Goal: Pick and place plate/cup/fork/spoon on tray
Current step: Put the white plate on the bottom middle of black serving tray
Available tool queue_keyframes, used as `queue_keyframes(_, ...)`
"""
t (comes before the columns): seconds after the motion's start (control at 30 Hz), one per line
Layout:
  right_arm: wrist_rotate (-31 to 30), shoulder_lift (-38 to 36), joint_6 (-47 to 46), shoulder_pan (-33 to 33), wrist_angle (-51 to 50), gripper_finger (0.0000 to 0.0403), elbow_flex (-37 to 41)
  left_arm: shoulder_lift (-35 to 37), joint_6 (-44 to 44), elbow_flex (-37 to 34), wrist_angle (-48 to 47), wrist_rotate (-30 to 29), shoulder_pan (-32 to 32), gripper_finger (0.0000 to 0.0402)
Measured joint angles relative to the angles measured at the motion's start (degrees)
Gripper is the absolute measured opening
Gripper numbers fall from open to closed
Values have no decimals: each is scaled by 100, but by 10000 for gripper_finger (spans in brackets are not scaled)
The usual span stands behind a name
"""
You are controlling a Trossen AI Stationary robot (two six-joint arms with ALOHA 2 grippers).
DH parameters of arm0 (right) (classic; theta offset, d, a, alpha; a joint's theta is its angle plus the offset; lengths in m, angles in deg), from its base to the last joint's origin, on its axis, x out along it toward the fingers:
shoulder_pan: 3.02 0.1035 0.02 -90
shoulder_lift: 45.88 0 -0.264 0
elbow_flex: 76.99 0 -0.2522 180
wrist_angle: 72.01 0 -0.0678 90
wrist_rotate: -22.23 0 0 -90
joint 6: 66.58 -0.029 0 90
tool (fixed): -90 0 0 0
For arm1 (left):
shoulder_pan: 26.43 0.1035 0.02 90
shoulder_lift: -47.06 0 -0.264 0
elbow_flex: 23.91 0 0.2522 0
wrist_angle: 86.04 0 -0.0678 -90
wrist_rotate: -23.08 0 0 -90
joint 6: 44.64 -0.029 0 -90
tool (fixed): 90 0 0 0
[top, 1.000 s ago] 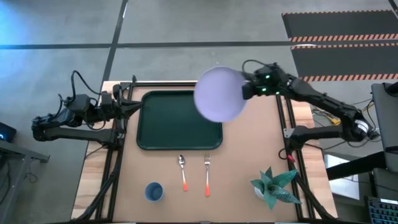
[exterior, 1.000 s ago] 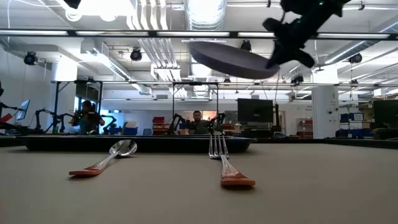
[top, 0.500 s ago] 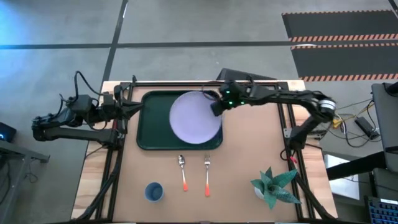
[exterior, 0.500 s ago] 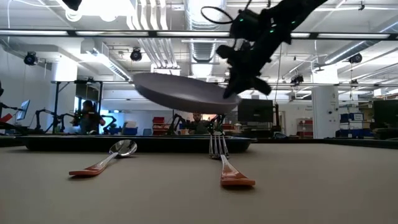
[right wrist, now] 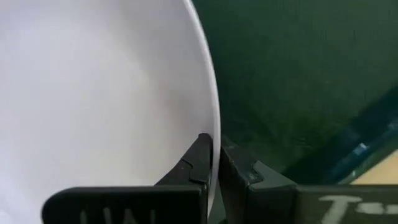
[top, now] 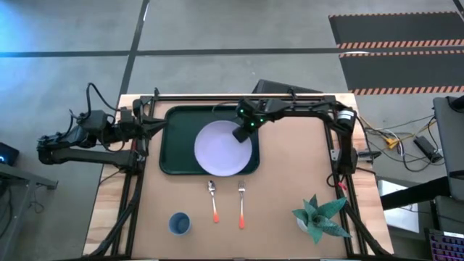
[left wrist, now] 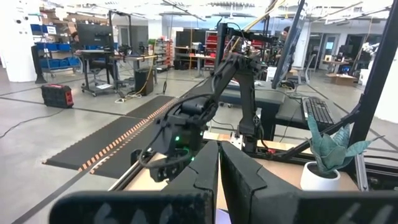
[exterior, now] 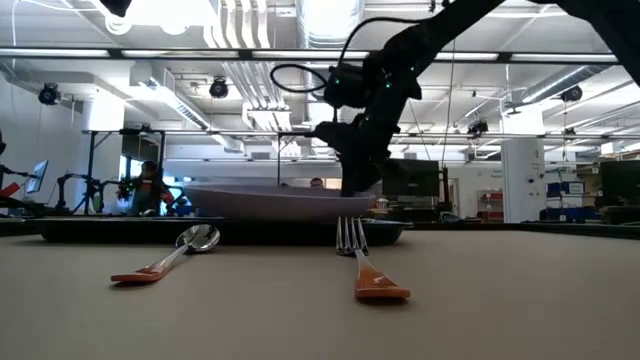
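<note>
Plate [top: 222, 148] — pale lavender-white, round — sits over the right half of the tray [top: 177, 145], low and near level; from table height its underside [exterior: 275, 203] shows just above the tray's front rim [exterior: 100, 231], and whether it touches the tray floor cannot be told. Right gripper [top: 239, 133] pinches the plate's rim at its far-right edge; the wrist camera shows the two dark fingers [right wrist: 200, 160] closed narrowly with the thin rim [right wrist: 208, 118] between them, dark green tray surface [right wrist: 298, 74] beside.

Right arm reaches in from the table's right side across the tray's back-right corner.

Near side of the tray, on bare table: spoon [top: 212, 199] and fork [top: 241, 201], side by side, well apart from each other, heads toward the tray, orange-red handles toward the table's front edge. Low view has the spoon [exterior: 165, 255] on the left, the fork [exterior: 362, 262] on the right.

Cup [top: 179, 222] — small, blue — stands near the front-left of the table, apart from the cutlery.

Left gripper [top: 154, 125] waits at the tray's left edge, arm folded off the table's left side; its fingers [left wrist: 202, 180] are pressed together, holding nothing.

Potted plant [top: 317, 215] at the front-right corner.
</note>
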Motion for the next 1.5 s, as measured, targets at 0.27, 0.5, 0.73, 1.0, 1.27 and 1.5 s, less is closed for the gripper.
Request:
queue_keyframes(0.27, -389, 57, 100, -91, 33, 8, 9, -6, -1, 0, -2, 1, 0, 0)
queue_keyframes(0.5, -335, 78, 113, -192, 47, 8, 13, -20, -1, 0, -7, 1, 2, 0)
queue_keyframes(0.73, -323, 78, 70, -192, 294, 8, 22, -33, -1, 0, -7, 1, 2, 0)
queue_keyframes(1.0, -334, 78, -261, -180, 886, 8, 24, -35, 0, 0, -9, 1, 2, 0)
queue_keyframes(1.27, -312, 80, -744, -14, 1628, 8, 24, -35, 0, 0, -9, 1, 2, 0)
queue_keyframes(1.5, -312, 79, -935, 14, 1898, 8, 24, -35, 0, 0, -10, 1, 1, 0)
